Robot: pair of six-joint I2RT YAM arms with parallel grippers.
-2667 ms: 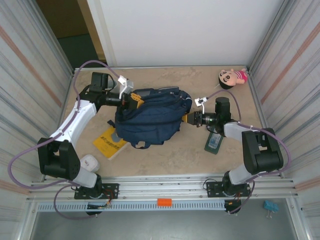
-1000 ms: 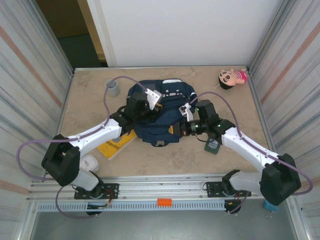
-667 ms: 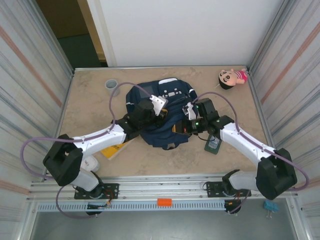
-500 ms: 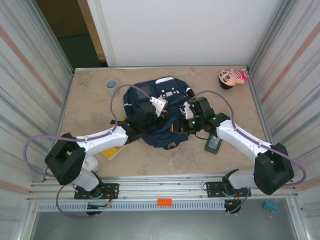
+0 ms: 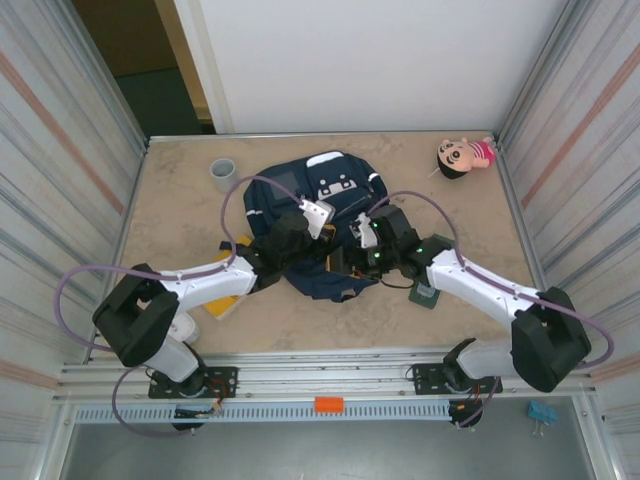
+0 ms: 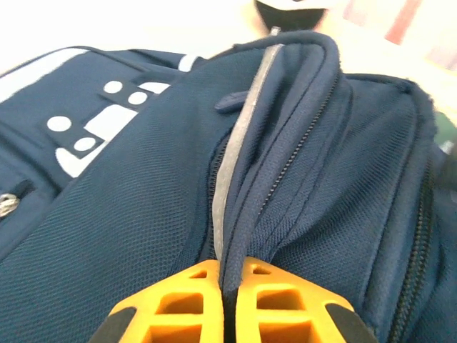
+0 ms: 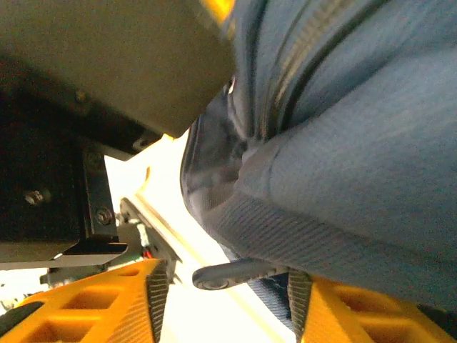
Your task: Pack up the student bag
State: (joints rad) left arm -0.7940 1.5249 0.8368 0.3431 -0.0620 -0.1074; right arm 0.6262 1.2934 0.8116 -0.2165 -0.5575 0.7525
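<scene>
I judge packing barely begun: my left gripper point(image 6: 228, 286) has its jaws pinching the student bag point(image 5: 325, 200) at a zip edge, my right gripper point(image 7: 225, 289) has its jaws spread, and the doll point(image 5: 460, 156) and cup point(image 5: 223, 175) lie unpacked.

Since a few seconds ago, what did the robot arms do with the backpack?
Both arms swung the student bag round and laid it down with its white patch up. The right gripper has just opened and let the fabric go; the left gripper stays pinched on a fold. The doll and yellow book stayed put.
</scene>
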